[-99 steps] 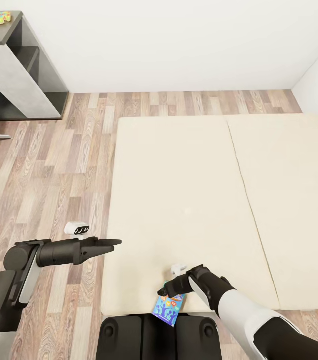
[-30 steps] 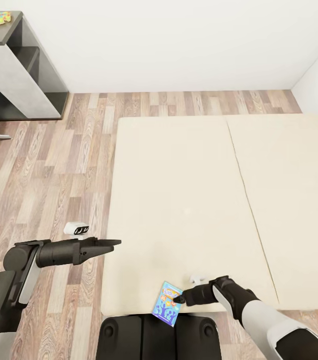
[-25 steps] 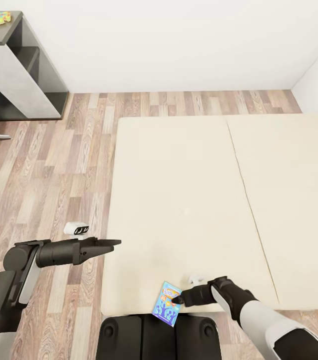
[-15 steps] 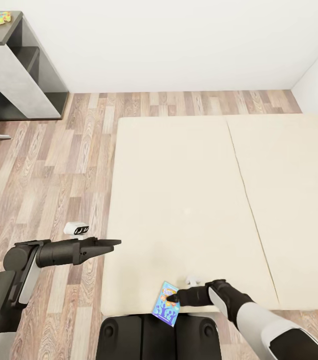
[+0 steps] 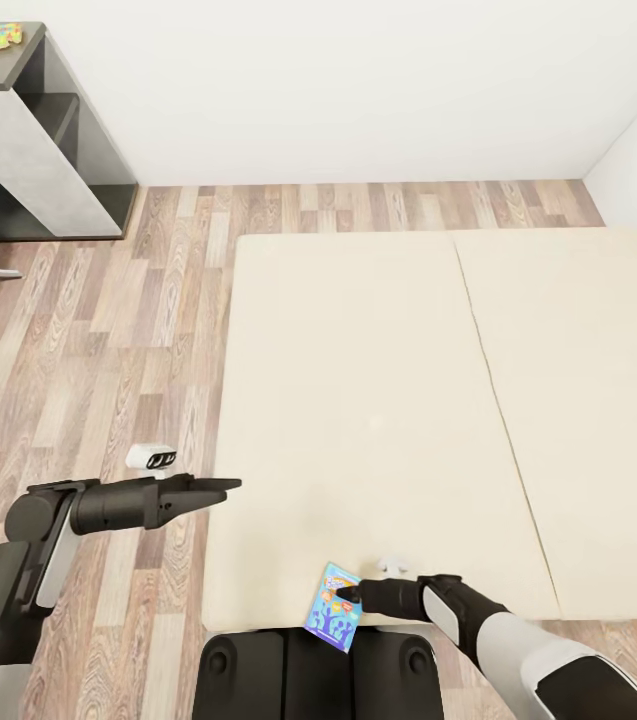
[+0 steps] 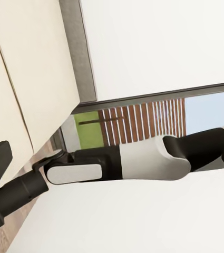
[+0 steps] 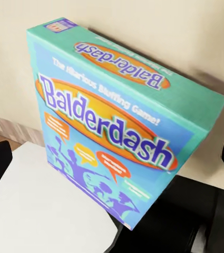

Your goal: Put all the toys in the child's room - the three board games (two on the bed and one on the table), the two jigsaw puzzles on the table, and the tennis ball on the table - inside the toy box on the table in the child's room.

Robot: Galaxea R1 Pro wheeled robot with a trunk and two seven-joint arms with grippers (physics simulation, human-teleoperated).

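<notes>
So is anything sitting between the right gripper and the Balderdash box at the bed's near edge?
Nothing visible. The right gripper is right at the Balderdash board game, which hangs over the near edge of the bed. In the right wrist view the box sits directly ahead, with the fingers spread on either side of it and nothing in between.

Open bed [image 5: 378, 400] beyond board game [image 5: 335, 607].
</notes>
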